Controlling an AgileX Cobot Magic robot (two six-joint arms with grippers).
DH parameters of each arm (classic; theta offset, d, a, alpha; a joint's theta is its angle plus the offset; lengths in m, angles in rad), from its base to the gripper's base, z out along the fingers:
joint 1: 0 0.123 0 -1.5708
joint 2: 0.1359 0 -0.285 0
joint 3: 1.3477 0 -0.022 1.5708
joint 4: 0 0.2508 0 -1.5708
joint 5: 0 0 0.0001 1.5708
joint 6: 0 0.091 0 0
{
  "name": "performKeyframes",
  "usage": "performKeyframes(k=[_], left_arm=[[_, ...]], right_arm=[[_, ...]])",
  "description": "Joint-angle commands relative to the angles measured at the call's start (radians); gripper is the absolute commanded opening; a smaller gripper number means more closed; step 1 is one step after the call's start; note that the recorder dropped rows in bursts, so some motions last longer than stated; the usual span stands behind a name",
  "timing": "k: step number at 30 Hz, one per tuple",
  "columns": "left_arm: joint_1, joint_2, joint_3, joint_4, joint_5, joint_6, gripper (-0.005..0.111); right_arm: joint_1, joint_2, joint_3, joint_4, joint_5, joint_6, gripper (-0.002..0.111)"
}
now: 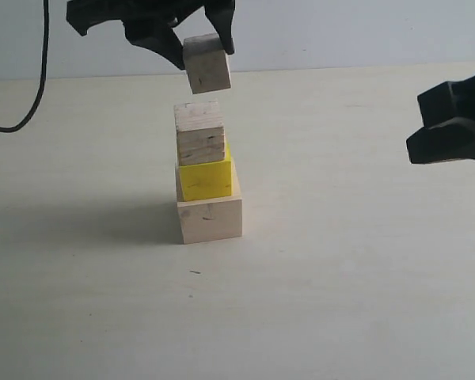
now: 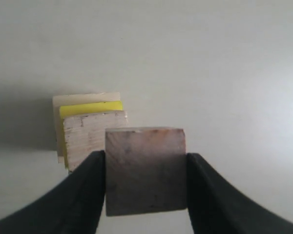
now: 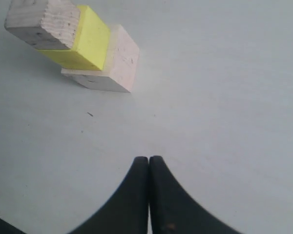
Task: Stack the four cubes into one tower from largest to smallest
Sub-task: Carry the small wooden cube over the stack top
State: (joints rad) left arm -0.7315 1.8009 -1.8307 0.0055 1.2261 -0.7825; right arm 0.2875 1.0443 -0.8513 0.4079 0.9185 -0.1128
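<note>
Status: smallest cube (image 1: 207,65) is clamped between the fingers (image 2: 88,195) of the left gripper (image 2: 145,157), with the pads pressed on two opposite faces. The cube is held in the air, slightly tilted, well clear of the table (image 1: 364,277). It is placed just above the tower (image 1: 208,190), shifted a little to the right of the top block in the exterior view. A thin gap is seen between them, so no contact.

The tower is made up of three blocks: large pale wood cube (image 1: 210,219) as base, yellow cube (image 1: 207,180) on it, grained wood cube (image 1: 200,133) on the yellow. Alignment is rough. In the exterior view the grained cube is offset left, so a yellow strip is exposed at its right, and the yellow cube is set toward the base's left side.

Right gripper (image 3: 149,163) is clenched, tips pressed together with nothing between them. It is held well off to the right of the tower.
</note>
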Motion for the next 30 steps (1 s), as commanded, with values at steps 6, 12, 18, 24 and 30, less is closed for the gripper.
performKeyframes(k=[6, 12, 18, 24, 30], left_arm=[[-0.006, 0.014, 0.001, 0.025, -0.005, -0.029, 0.0], [-0.01, -0.002, 0.001, 0.043, -0.005, -0.044, 0.0], [-0.018, -0.034, 0.049, 0.07, -0.005, -0.073, 0.0], [-0.035, -0.031, 0.06, 0.074, -0.005, -0.101, 0.0], [-0.035, -0.019, 0.06, 0.096, -0.005, -0.114, 0.0]], right_arm=[[0.07, -0.009, 0.023, 0.012, -0.058, -0.018, 0.0], [0.073, -0.009, 0.023, 0.014, -0.06, -0.018, 0.0], [0.103, -0.009, 0.023, 0.027, -0.06, -0.018, 0.0], [0.131, -0.009, 0.023, 0.025, -0.062, -0.018, 0.0], [0.131, -0.009, 0.023, 0.025, -0.054, -0.018, 0.0]])
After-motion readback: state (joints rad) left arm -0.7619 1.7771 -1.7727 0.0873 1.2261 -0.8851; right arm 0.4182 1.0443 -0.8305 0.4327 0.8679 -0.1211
